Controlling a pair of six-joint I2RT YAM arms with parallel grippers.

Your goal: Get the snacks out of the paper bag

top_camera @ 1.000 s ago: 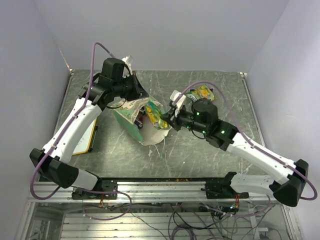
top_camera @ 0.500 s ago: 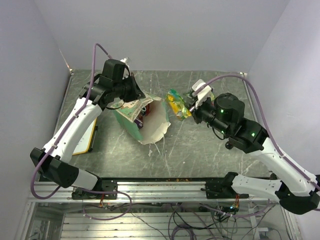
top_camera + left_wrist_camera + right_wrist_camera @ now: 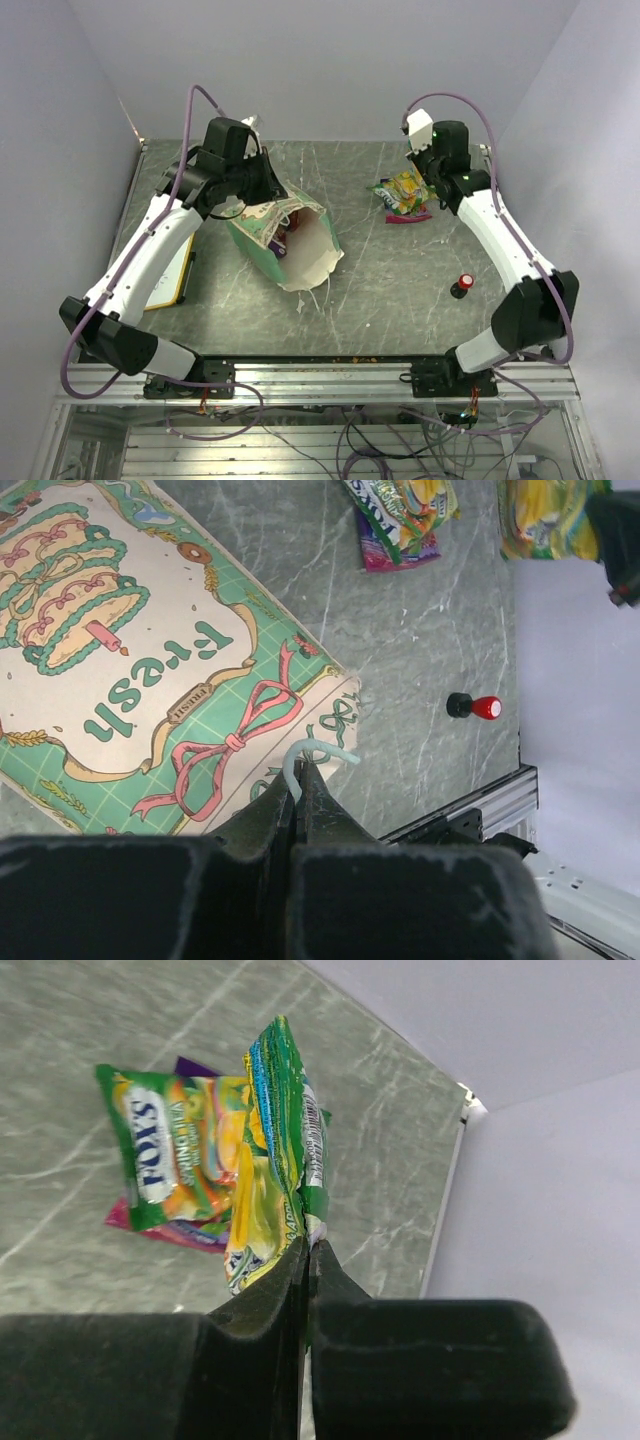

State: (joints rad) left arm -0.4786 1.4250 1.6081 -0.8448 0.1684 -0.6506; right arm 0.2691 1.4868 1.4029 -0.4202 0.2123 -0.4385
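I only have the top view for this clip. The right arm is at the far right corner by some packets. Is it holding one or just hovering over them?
Observer: Holding. The right wrist view shows the right gripper shut on the bottom edge of a yellow-green packet.
Operator: What lies beyond it?
Observer: Two more: a green-orange packet lying on top of a pink-purple packet.
Operator: Is the left arm pinching the bag's wall?
Observer: No. The left wrist view shows the left gripper shut on the thin string handle at the edge of the paper bag.
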